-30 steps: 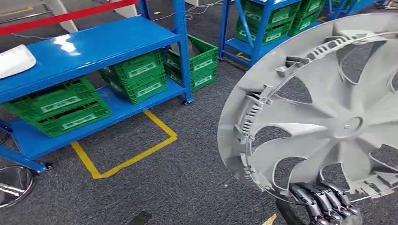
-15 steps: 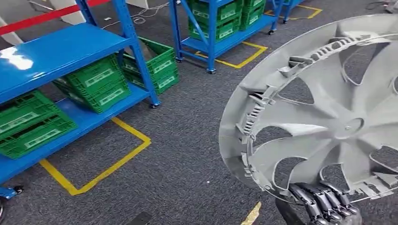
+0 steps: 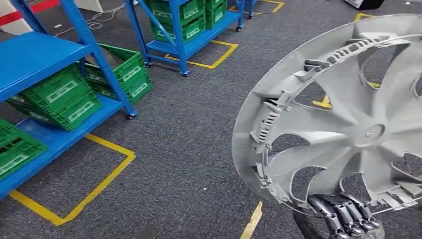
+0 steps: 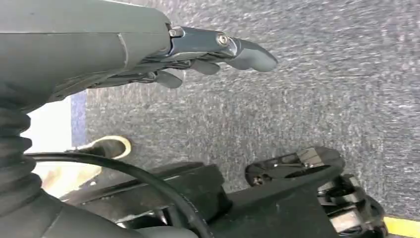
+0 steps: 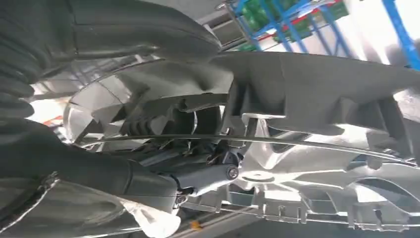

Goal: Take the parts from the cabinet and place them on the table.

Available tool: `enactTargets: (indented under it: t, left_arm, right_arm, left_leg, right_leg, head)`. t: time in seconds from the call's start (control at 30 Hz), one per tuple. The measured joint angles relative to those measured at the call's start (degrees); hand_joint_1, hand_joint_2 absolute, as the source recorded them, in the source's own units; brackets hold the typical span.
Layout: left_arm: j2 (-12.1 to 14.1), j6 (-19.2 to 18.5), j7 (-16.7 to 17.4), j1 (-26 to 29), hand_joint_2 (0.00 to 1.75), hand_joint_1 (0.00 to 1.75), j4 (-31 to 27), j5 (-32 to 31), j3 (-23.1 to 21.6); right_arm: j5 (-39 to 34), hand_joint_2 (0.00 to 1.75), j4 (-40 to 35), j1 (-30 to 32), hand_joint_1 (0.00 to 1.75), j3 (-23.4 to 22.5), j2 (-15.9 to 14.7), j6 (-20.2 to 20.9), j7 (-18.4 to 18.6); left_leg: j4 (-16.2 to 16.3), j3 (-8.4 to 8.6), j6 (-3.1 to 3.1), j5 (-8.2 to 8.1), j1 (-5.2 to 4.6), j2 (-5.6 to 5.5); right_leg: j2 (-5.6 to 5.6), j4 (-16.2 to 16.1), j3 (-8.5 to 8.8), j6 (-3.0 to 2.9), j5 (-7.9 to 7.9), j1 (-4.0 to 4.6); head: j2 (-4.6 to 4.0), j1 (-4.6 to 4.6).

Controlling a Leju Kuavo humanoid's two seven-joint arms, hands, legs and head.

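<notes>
Head view: the right hand [image 3: 343, 214], lower right, grips the rim of the grey wheel cover [image 3: 343, 119], held upright over carpet. Left wrist view: the left hand [image 4: 198, 54] hangs empty, fingers loosely extended. Right wrist view: fingers hook the cover's edge; walking could sway it loose from so narrow a hold.

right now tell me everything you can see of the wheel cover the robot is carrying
The wheel cover is a large round grey disc, plastic by its look, with curved spokes, openings between them and a small centre hub. Its inner side faces the head camera: ribbed clips and a thin wire ring run along the rim. It stands nearly upright above the grey carpet, cut off by the picture's edge. The right hand grips its lower rim.
</notes>
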Motion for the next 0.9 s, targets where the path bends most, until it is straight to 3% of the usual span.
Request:
enactTargets:
  t: [0.1, 0.13, 0.17, 0.2, 0.27, 0.3, 0.33, 0.37, 0.43, 0.47, 0.5, 0.57, 0.63, 0.67, 0.7, 0.73, 0.8, 0.83, 0.87, 0.9]
  left_arm:
    - [0.0, 0.0, 0.1, -0.1, 1.75, 0.00, 0.0, 0.0, 0.0]
    - [0.0, 0.0, 0.1, -0.2, 1.75, 0.00, 0.0, 0.0, 0.0]
    - [0.0, 0.0, 0.1, -0.3, 1.75, 0.00, 0.0, 0.0, 0.0]
    - [0.0, 0.0, 0.1, -0.2, 1.75, 0.00, 0.0, 0.0, 0.0]
    - [0.0, 0.0, 0.5, 0.0, 1.75, 0.00, 0.0, 0.0, 0.0]
    - [0.0, 0.0, 0.7, 0.1, 1.75, 0.00, 0.0, 0.0, 0.0]
    - [0.1, 0.0, 0.8, 0.1, 1.75, 0.00, 0.0, 0.0, 0.1]
    - [0.1, 0.0, 1.1, 0.0, 1.75, 0.00, 0.0, 0.0, 0.1]
    - [0.1, 0.0, 1.3, 0.0, 1.75, 0.00, 0.0, -0.1, 0.1]
    - [0.1, 0.0, 1.3, 0.1, 1.75, 0.00, 0.0, -0.2, 0.1]
    - [0.3, 0.0, 1.3, 0.1, 1.75, 0.00, 0.0, -0.3, 0.2]
    - [0.3, 0.0, 1.2, -0.1, 1.75, 0.00, 0.0, -0.5, 0.2]
    - [0.3, 0.0, 1.0, -0.1, 1.75, 0.00, 0.0, -0.7, 0.2]
    - [0.2, 0.0, 0.9, -0.1, 1.75, 0.00, 0.0, -1.0, 0.2]
    - [0.1, 0.0, 0.5, -0.1, 1.75, 0.00, 0.0, -1.1, 0.2]
    - [0.1, 0.0, 0.3, 0.0, 1.75, 0.00, 0.0, -1.4, 0.2]
    - [0.0, 0.2, 0.2, 0.2, 1.75, 0.00, 0.0, -1.5, 0.2]
    - [0.0, 0.2, 0.1, 0.2, 1.75, 0.00, 0.0, -1.5, 0.2]
    - [0.0, 0.3, 0.0, 0.2, 1.75, 0.00, 0.0, -1.5, 0.2]
    - [0.0, 0.3, -0.3, 0.1, 1.75, 0.00, 0.0, -1.5, 0.2]
  right_arm:
    - [0.3, 1.75, 0.1, 0.2, 1.75, 0.1, -0.1, 0.0, 0.3]
    - [0.3, 1.75, 0.1, 0.2, 1.75, 0.1, -0.1, 0.0, 0.3]
    - [0.3, 1.75, 0.1, 0.2, 1.75, 0.2, -0.1, 0.0, 0.3]
    - [0.3, 1.75, 0.2, 0.2, 1.75, 0.3, -0.1, 0.0, 0.3]
    - [0.3, 1.75, 0.3, 0.1, 1.75, 0.3, -0.2, 0.0, 0.3]
    - [0.3, 1.75, 0.4, 0.1, 1.75, 0.3, -0.2, 0.0, 0.3]
    - [0.3, 1.75, 0.4, 0.1, 1.75, 0.3, -0.2, 0.0, 0.3]
    - [0.3, 1.75, 0.4, 0.1, 1.75, 0.4, -0.2, 0.0, 0.3]
    - [0.3, 1.75, 0.4, 0.1, 1.75, 0.4, -0.2, 0.0, 0.3]
    - [0.3, 1.75, 0.4, 0.1, 1.75, 0.4, -0.2, 0.0, 0.3]
    - [0.3, 1.75, 0.5, 0.1, 1.75, 0.4, -0.2, 0.0, 0.4]
    - [0.2, 1.75, 0.4, 0.2, 1.75, 0.4, -0.2, 0.0, 0.4]
    - [-0.2, 1.75, 0.3, 0.8, 1.75, 0.4, -0.2, -0.1, 0.4]
    - [-0.6, 1.75, 0.0, 1.3, 1.75, 0.2, -0.2, -0.1, 0.3]
    - [-1.1, 1.75, -0.2, 1.3, 1.75, -0.3, -0.2, -0.1, -0.2]
    - [-1.5, 1.75, -0.2, 1.3, 1.75, -0.6, -0.2, -0.1, -0.7]
    - [-1.9, 1.75, -0.3, 1.6, 1.75, -0.8, -0.2, -0.1, -0.8]
    - [-2.2, 1.75, -0.3, 1.8, 1.75, -0.9, -0.2, -0.1, -0.8]
    - [-2.3, 1.75, -0.5, 2.0, 1.75, -1.1, -0.2, -0.1, -0.8]
    - [-2.3, 1.75, -0.5, 2.1, 1.75, -1.2, -0.2, -0.1, -0.8]
  left_leg:
    - [-0.1, 0.37, -0.42, 0.19, 0.02, 1.77]
    - [0.0, 0.32, -0.86, -0.27, 0.17, 1.58]
    - [1.0, 0.14, -1.25, -1.41, 0.42, -1.96]
    - [4.2, -1.16, -1.32, -3.57, 0.58, -4.16]
    - [14.2, -5.65, -1.34, -8.12, 0.58, -5.53]
    - [17.7, -7.42, -1.26, -8.93, 0.57, -5.65]
    - [18.3, -7.81, -1.12, -8.27, 0.54, -5.66]
    - [16.4, -7.11, -0.86, -6.21, 0.48, -5.74]
    - [7.4, -3.30, -0.11, -0.50, 0.45, -7.05]
    - [3.0, -1.58, 0.27, 1.48, 0.45, -9.50]
    - [1.9, -1.29, 0.45, 0.99, 0.57, -11.52]
    - [0.8, -1.10, 0.30, 0.52, 0.36, -10.55]
    - [0.4, -1.03, 0.59, 0.90, 0.31, -9.58]
    - [-0.5, -0.68, 0.79, 1.38, 0.74, -8.19]
    - [-0.7, -0.67, 1.05, 1.46, 0.66, -7.68]
    - [-0.6, -0.72, 1.16, 1.43, 0.60, -6.67]
    - [-0.6, -0.77, 1.26, 1.34, 0.47, -4.67]
    - [-0.6, -0.80, 1.22, 1.31, 0.47, -3.82]
    - [-0.6, -0.76, 1.14, 1.25, 0.48, -2.90]
    - [-0.6, -0.71, 0.99, 1.15, 0.49, -2.21]
  right_leg:
    - [2.01, 0.3, -0.70, -0.97, 0.22, 0.24]
    - [2.67, 0.1, -0.53, -1.46, 0.53, -0.08]
    - [3.24, 0.0, -0.62, -1.70, 0.65, -0.25]
    - [3.89, 0.0, -0.67, -2.04, 0.71, -0.26]
    - [5.45, 0.0, -0.82, -2.36, 0.80, -0.06]
    - [6.35, 0.0, -0.85, -2.43, 0.85, 0.07]
    - [7.16, 0.0, -0.82, -2.46, 0.88, 0.16]
    - [8.06, 0.1, -0.75, -2.49, 0.90, 0.24]
    - [9.81, 0.1, -0.52, -2.47, 0.91, 0.31]
    - [10.45, 0.1, -0.60, -2.42, 0.94, 0.19]
    - [11.06, 0.4, -0.87, -2.15, 1.05, 0.44]
    - [12.27, 0.6, -1.91, -1.43, 1.48, -0.05]
    - [13.34, 0.2, -2.21, -0.74, 1.85, -0.13]
    - [11.82, 1.0, -2.93, -0.70, 1.22, -0.07]
    - [8.56, 3.2, -4.07, -0.48, -0.42, 0.16]
    - [6.75, 7.4, -6.07, -0.12, -2.75, 0.08]
    - [5.63, 16.3, -10.35, 0.47, -6.50, -0.23]
    - [5.46, 18.3, -11.26, 0.72, -6.76, -0.43]
    - [5.27, 17.3, -10.62, 0.96, -5.55, -0.67]
    - [4.97, 14.3, -8.91, 1.09, -3.74, -0.83]
  head:
    - [0.00, -0.24]
    - [0.00, -0.28]
    - [0.00, -0.44]
    - [0.00, -0.61]
    - [0.00, -0.59]
    - [0.00, -0.59]
    - [0.00, -0.57]
    - [0.00, -0.59]
    - [0.00, -0.59]
    - [0.00, -0.57]
    - [0.00, -0.35]
    - [0.00, -0.66]
    - [0.00, -0.63]
    - [0.00, -0.61]
    - [0.00, -0.26]
    - [0.00, -0.13]
    - [0.00, -0.22]
    - [0.00, -0.20]
    - [0.00, -0.20]
    - [0.00, -0.22]
